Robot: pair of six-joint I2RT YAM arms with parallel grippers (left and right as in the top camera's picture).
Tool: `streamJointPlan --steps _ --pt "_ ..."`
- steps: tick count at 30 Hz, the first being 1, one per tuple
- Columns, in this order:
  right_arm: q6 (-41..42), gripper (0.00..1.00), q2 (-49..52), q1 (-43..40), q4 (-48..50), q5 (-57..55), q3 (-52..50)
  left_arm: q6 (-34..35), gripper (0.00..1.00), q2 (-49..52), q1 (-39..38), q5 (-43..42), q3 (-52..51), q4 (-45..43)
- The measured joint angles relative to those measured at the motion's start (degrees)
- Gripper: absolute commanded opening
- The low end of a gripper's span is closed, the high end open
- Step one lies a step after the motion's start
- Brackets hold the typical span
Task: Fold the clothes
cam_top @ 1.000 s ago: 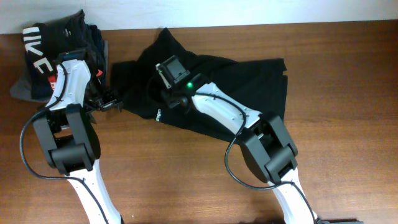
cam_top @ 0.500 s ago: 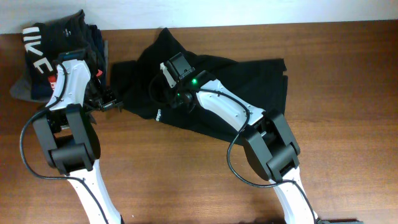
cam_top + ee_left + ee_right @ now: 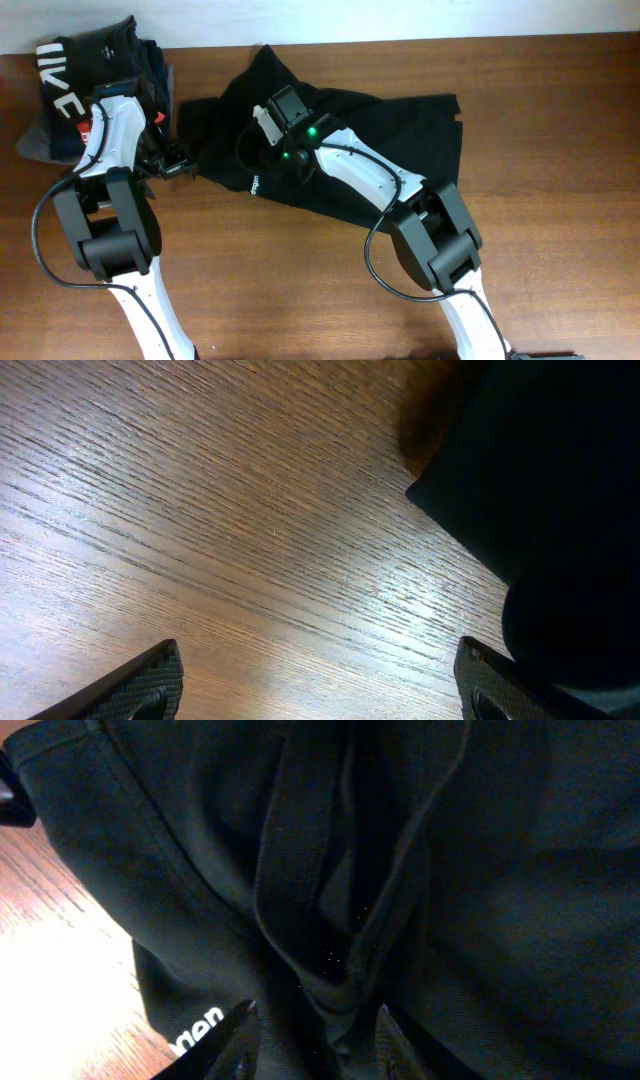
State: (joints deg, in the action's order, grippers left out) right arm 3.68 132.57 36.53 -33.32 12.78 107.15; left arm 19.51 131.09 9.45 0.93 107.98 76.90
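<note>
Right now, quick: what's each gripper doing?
Left gripper: open, empty, over the table.
Right gripper: jaws apart around a fold of the black garment; whether it grips cannot be told.

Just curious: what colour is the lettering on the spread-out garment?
White lettering on black soft-fabric garment; right wrist view.

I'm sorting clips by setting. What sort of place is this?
Likely a robot test bench rather than a home: a left arm and a right arm, both mechanical, reach over a wooden table, with a black garment spread on it and a stack of folded clothes at one corner.
</note>
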Motion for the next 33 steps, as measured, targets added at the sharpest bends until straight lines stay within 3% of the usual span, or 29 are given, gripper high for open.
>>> streamJointPlan --steps 18,23,27,33 --pt "-0.9 0.40 0.9 0.7 1.7 -0.3 0.0 0.0 0.87 0.0 0.0 0.0 0.0 0.0" --pt "-1.3 0.25 1.9 0.8 2.4 -0.5 0.0 0.0 0.87 0.0 0.0 0.0 0.0 0.0" --pt "-1.4 0.04 1.9 0.8 3.3 -0.8 0.0 0.0 0.86 0.0 0.0 0.0 0.0 0.0" --pt "-1.1 0.04 1.9 0.9 3.4 -4.4 0.0 0.0 0.87 0.0 0.0 0.0 0.0 0.0"
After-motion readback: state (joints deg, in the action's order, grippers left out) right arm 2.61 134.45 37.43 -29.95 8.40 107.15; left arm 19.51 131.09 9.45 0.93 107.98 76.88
